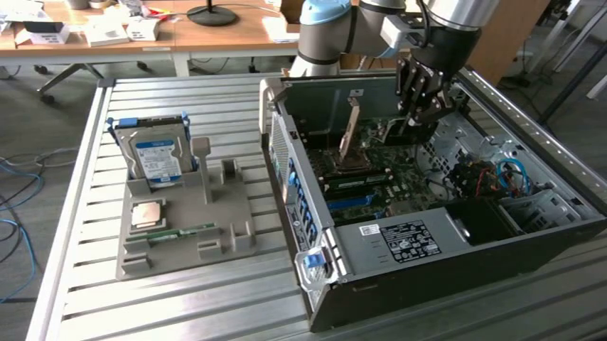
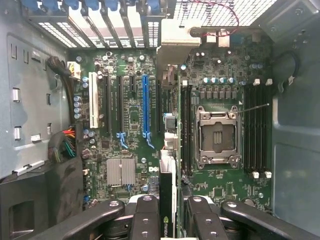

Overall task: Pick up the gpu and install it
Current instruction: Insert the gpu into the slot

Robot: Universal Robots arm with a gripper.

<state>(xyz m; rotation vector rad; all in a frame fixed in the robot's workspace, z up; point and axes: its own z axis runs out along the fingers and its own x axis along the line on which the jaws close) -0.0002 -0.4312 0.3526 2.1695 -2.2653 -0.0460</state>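
step: install, pick-up done | fingers [image 2: 145, 215]: clamped on the thin flat black gpu card [image 1: 353, 131] | place: we see it upright inside the open dark-grey metal computer case [image 1: 379, 284], over the green motherboard [image 2: 132, 107], near the long blue slot [image 2: 145, 105] | need, we judge: card edge straight over its slot

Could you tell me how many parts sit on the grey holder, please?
3: a hard drive standing at the far end, a square tan chip midway, a green memory stick nearest the camera.

Case [image 1: 417, 288] open on top, room above motherboard [image 1: 384, 188]; upright gpu [image 1: 352, 128], walls [image 1: 332, 99] and, seemingly, cables [image 1: 512, 176] crowd it.
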